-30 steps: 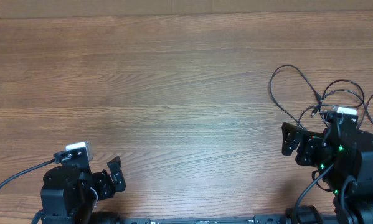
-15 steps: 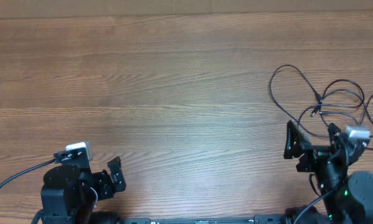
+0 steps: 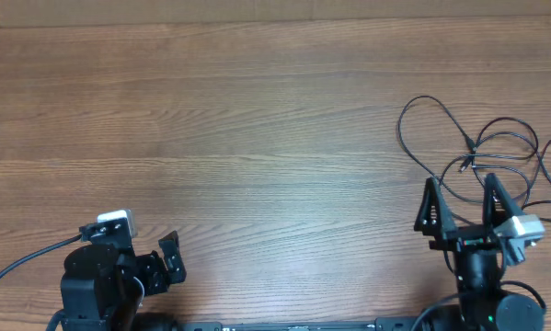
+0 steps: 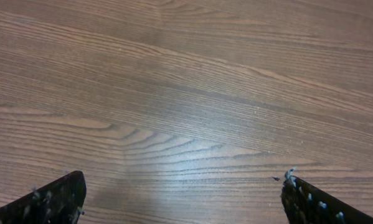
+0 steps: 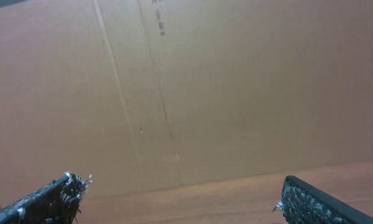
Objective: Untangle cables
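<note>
The cables (image 3: 477,145) are thin black cords lying in loose loops at the right side of the wooden table (image 3: 257,119), with small plug ends near the middle of the loops. My right gripper (image 3: 461,193) is open and empty, just in front of the loops, its fingers pointing toward the far edge. In the right wrist view the gripper (image 5: 180,196) frames mostly the brown cardboard wall, with a strip of the table top below it; no cable shows there. My left gripper (image 3: 169,259) is open and empty at the front left, far from the cables. In the left wrist view the gripper (image 4: 183,193) shows over bare wood.
A brown cardboard wall (image 5: 186,81) stands behind the table's far edge. The right arm's base (image 3: 482,303) sits at the front right and the left arm's base (image 3: 96,285) at the front left.
The right arm has tilted up, so its fingers now point at the far wall. The left arm has not moved. The cables lie as before.
</note>
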